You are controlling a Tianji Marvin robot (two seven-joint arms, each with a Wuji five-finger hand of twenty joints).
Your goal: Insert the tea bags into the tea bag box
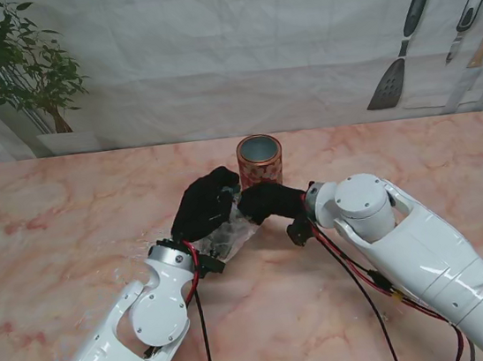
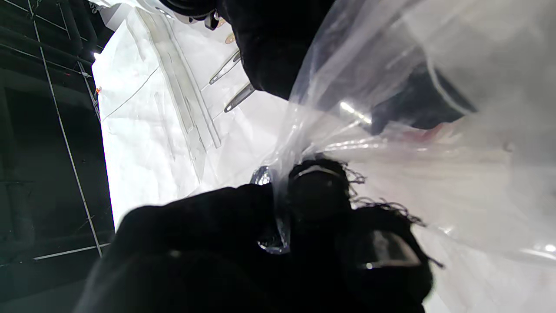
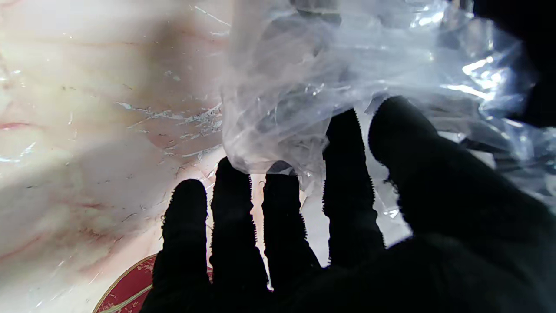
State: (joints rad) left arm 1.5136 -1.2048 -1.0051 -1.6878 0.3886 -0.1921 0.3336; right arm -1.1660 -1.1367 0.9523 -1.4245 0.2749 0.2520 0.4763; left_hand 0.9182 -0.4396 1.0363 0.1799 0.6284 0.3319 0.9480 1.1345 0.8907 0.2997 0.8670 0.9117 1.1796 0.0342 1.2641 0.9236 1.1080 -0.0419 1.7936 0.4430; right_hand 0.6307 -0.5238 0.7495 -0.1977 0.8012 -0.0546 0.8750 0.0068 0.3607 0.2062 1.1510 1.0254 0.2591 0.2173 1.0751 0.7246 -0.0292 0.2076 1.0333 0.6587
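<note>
From the stand camera I see the pink-veined marble table (image 1: 69,221) filling most of the view, with both of my arms meeting near its middle. Between the two black-gloved hands is a crumpled clear plastic bag (image 1: 231,233), thin, glossy and creased, lying just nearer to me than the tea bag box (image 1: 260,161).

The box is a round, upright tin with a red patterned wall and an open top that shows a bare silvery inside; I can make out nothing in it. It stands just beyond the hands, close to the right hand.

My left hand (image 1: 206,205) is clenched on the bag: its wrist camera shows the film (image 2: 391,108) gathered and pinched between the gloved fingers (image 2: 319,191).

My right hand (image 1: 266,201) reaches in from the right. Its wrist camera shows the fingers (image 3: 347,174) spread, their tips against the bunched plastic (image 3: 304,87), with the thumb alongside; I cannot tell whether it truly grips the bag or only touches it. A red rim of the tin (image 3: 126,291) shows at that view's edge.

What the bag holds is too blurred to make out; I cannot pick out any tea bags.
</note>
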